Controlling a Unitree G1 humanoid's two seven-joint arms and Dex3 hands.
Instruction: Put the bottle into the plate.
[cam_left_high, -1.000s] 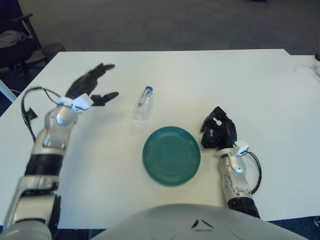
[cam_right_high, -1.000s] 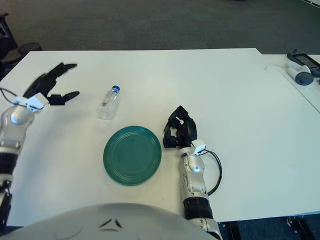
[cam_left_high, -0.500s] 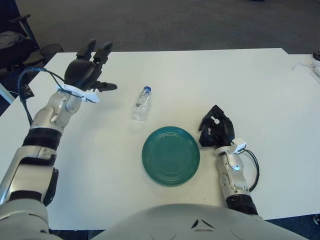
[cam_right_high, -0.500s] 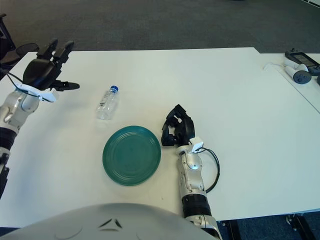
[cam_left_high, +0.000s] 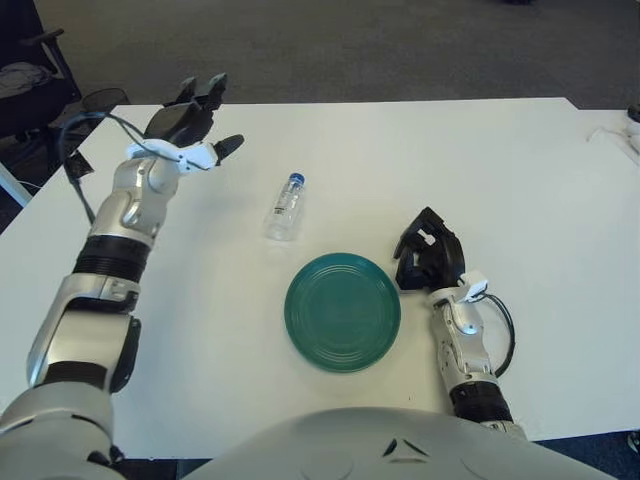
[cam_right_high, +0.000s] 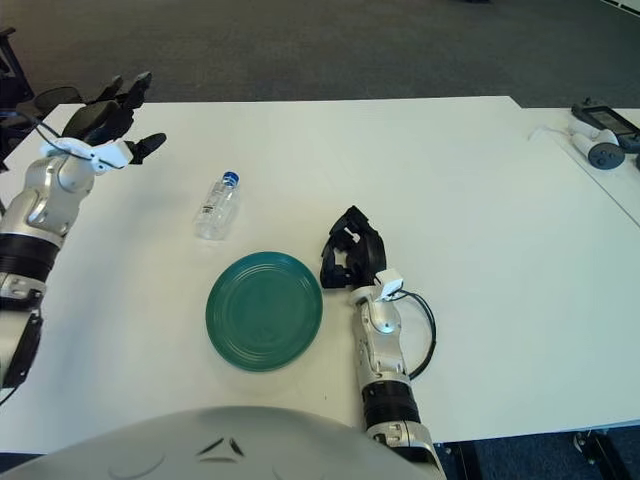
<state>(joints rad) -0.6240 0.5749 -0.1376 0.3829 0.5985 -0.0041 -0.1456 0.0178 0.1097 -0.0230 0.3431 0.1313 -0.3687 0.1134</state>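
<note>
A small clear bottle with a blue cap (cam_left_high: 285, 208) lies on its side on the white table (cam_left_high: 500, 170). Just below and to its right sits a round green plate (cam_left_high: 343, 311), with nothing on it. My left hand (cam_left_high: 190, 120) is raised at the far left of the table, well left of the bottle, its fingers spread and holding nothing. My right hand (cam_left_high: 428, 262) shows just right of the plate, its fingers curled and holding nothing.
A black office chair (cam_left_high: 35, 85) stands beyond the table's left corner. Small grey devices (cam_right_high: 600, 135) lie on a neighbouring table at the far right. A cable runs along my left forearm (cam_left_high: 80, 170).
My left hand has risen and swung away from me toward the table's far left, turning its wrist. The right hand shifted slightly. Bottle and plate have not moved.
</note>
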